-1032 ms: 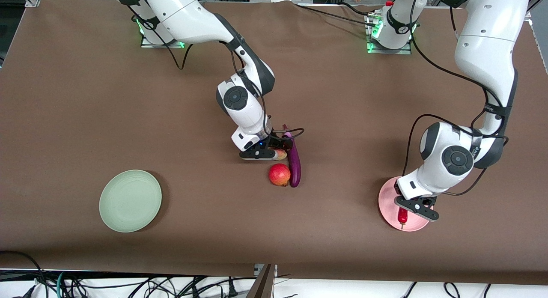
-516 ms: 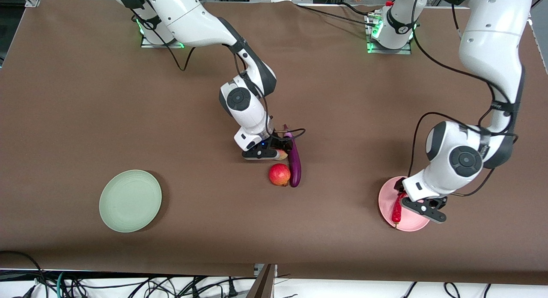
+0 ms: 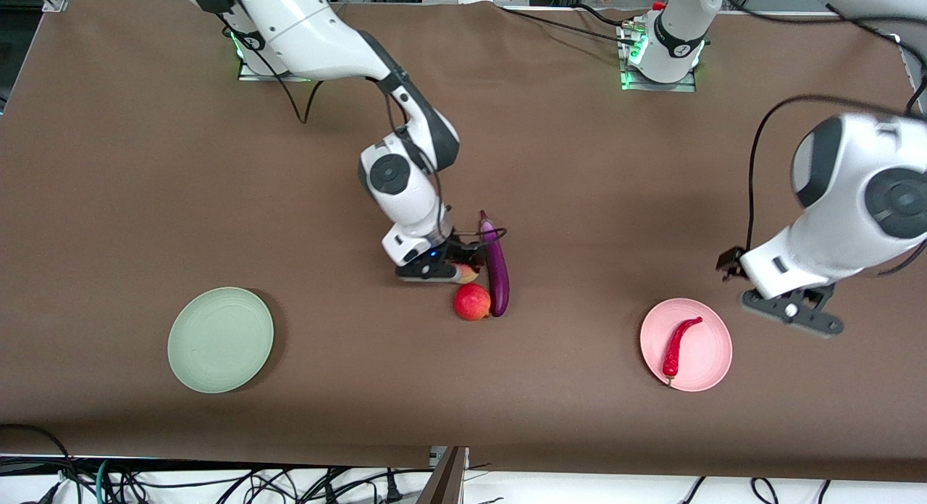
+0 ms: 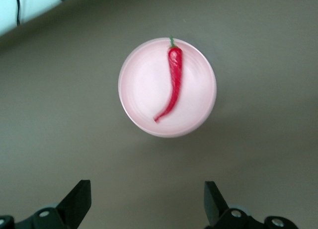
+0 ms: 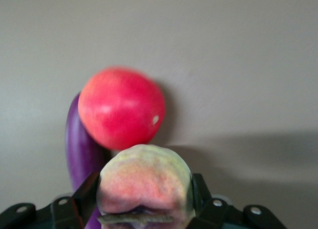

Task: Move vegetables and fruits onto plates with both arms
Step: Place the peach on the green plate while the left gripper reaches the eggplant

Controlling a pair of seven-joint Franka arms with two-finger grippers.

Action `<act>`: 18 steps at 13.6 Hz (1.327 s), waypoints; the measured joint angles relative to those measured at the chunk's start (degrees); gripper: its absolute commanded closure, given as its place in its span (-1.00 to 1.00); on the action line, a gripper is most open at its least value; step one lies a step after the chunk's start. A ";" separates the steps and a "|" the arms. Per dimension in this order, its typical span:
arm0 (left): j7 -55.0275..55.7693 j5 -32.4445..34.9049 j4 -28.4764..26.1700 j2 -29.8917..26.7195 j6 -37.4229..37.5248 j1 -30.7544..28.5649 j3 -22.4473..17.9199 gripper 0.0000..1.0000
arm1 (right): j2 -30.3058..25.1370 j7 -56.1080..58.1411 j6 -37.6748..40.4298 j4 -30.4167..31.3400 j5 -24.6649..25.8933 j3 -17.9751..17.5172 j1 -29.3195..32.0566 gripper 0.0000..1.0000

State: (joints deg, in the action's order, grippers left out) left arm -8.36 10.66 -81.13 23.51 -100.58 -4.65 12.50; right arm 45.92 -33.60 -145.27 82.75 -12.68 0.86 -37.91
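The red chili pepper lies on the pale pink plate near the left arm's end; both also show in the left wrist view, pepper on plate. My left gripper is open and empty, raised beside that plate. My right gripper is shut on the yellowish-pink peach, clear in the right wrist view. The red pomegranate-like fruit sits just nearer the camera, touching the purple eggplant. The pale green plate lies empty toward the right arm's end.
The brown table has open surface between the two plates. Cables hang along the table's near edge. The arm bases stand at the table's back edge.
My left gripper let go of the chili pepper on the pink plate and rose away toward the table's end. My right gripper with the peach shifted slightly; the red fruit nudged a little.
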 measured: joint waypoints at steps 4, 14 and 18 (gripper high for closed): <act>7.40 -8.94 0.50 -1.82 7.55 -0.42 -0.17 -1.00 | -4.11 15.86 19.16 -6.61 0.03 0.31 9.58 0.46; 26.46 -17.47 -6.63 4.94 -15.65 13.02 3.44 -1.00 | -2.43 56.69 27.43 -6.14 4.40 0.64 35.43 0.45; 42.86 -5.87 -7.39 11.54 -26.52 21.88 3.46 -1.00 | 0.49 60.80 21.38 -6.12 6.59 0.64 37.57 0.45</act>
State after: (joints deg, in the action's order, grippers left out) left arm 34.50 4.79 -88.53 35.05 -127.10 17.23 15.96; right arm 46.42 27.20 -123.90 76.64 -6.09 1.51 -0.34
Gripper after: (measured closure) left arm 0.000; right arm 0.207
